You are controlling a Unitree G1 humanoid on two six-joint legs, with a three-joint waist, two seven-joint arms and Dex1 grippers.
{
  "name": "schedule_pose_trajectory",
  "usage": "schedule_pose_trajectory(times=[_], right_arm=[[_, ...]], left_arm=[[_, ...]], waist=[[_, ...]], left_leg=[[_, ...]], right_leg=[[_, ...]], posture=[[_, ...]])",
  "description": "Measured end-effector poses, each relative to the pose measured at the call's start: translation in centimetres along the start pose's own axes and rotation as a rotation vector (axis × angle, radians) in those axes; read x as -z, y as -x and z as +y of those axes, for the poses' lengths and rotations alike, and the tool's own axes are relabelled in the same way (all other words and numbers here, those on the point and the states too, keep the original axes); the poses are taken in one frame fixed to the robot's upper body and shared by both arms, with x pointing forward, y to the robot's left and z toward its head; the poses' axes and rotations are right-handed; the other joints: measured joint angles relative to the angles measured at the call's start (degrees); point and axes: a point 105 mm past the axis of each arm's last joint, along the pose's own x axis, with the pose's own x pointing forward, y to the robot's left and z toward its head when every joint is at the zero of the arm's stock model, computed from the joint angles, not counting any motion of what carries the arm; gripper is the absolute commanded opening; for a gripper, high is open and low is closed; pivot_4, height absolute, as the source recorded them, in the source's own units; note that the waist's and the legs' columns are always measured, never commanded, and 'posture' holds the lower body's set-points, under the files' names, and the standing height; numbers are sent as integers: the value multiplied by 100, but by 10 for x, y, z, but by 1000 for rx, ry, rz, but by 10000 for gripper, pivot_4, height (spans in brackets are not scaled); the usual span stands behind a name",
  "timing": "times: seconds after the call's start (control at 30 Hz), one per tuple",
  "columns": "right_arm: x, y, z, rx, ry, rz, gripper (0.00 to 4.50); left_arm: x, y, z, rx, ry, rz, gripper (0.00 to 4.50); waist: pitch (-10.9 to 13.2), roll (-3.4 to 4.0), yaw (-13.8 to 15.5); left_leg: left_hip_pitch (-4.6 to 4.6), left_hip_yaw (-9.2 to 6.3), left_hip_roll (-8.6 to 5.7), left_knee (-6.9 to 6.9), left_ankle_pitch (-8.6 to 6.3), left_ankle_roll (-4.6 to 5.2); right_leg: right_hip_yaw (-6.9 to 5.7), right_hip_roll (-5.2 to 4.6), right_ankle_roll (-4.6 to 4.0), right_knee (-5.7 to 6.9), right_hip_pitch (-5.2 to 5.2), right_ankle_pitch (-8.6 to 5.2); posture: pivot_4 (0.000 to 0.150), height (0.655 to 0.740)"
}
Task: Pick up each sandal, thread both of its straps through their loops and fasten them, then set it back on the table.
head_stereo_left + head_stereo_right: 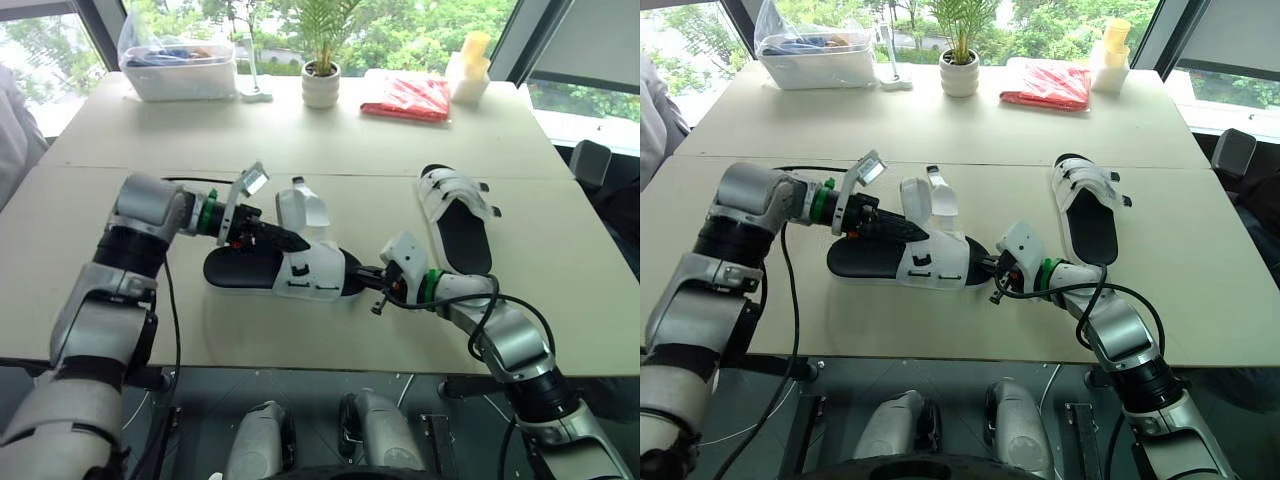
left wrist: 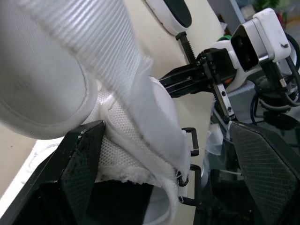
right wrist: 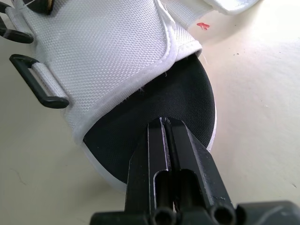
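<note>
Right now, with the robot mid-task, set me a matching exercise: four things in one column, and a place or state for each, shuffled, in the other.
Things:
1. near sandal
2. far sandal
3. potted plant
4. red packet

Places or states:
A. far side, just right of the plant
B. lying flat on the robot's right
C. directly in front of the robot, one strap standing up
D. white pot, far side, near the middle

Pairs: 1-C, 2-B, 3-D, 4-A

A meeting-room office: pale conference tables [image 1: 300, 140], potted plant [image 1: 321, 75], swivel chair [image 1: 590, 160], big windows [image 1: 420, 30].

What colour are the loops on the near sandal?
The loops are black, clearest in the right wrist view.
</note>
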Motion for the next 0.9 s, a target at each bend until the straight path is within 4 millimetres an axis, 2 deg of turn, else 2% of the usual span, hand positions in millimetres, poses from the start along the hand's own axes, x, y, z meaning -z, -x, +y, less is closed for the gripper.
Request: schedule_pose_trajectory(times=[0.07, 0.17, 0.2, 0.3, 0.33, 0.47, 0.63, 0.8, 0.9], right_arm=[[1, 0, 0, 1, -3, 3, 0], [0, 0, -1, 2, -2, 2, 0], [0, 0, -1, 1, -3, 3, 0], [0, 0, 0, -3, -3, 2, 0], [0, 0, 0, -3, -3, 2, 0], [0, 0, 0, -6, -2, 1, 0], [-2, 0, 1, -9, 1, -7, 0], [-1, 0, 0, -2, -1, -5, 0], [0, 0, 0, 1, -4, -2, 0]], left_arm=[[4, -5, 3, -23, 9, -16, 34834], [3, -2, 6, -62, 14, -32, 19813], [3, -1, 5, -67, 13, -31, 16471], [3, 4, 5, -70, 21, -34, 2488], [4, 6, 5, -67, 21, -33, 651], [3, 9, -1, -22, 10, -4, 651], [-9, 8, -10, 11, -50, 57, 651], [-18, 4, -5, 3, -22, 49, 651], [-15, 4, 0, -15, -18, 53, 11086]], waist=[[-1, -2, 10], [-1, -2, 10], [-1, -2, 6], [-1, -2, 10], [-1, -2, 11], [-1, -3, 17], [-1, -3, 0], [-1, -3, -1], [-1, -3, 10]], left_leg=[[0, -1, 0, 6, 0, 0], [0, -1, -1, 5, 0, 0], [0, -1, -1, 4, 0, 0], [-1, -1, -1, 2, 0, 0], [-1, 0, -1, 2, 0, 0], [-5, 0, -2, 2, 0, 0], [-3, 1, -2, 1, 1, -1], [-4, 2, -2, 2, 1, -2], [-7, 2, -2, 2, 1, -2]], right_leg=[[0, 0, 0, 0, 3, 0], [-1, 0, 0, 0, 3, 1], [-1, 1, 0, 0, 3, 0], [-2, 2, 0, -1, 1, 0], [-2, 2, 0, -1, 1, 0], [-3, 3, 0, -3, 1, 0], [-2, 4, 0, -2, 0, 0], [-2, 6, 0, -2, 0, 0], [-2, 5, 0, -2, -3, 0]], posture=[[1500, 7288], [1500, 7288], [1500, 7288], [1500, 7288], [1500, 7288], [1500, 7288], [1500, 7288], [1500, 7288], [1500, 7288]])
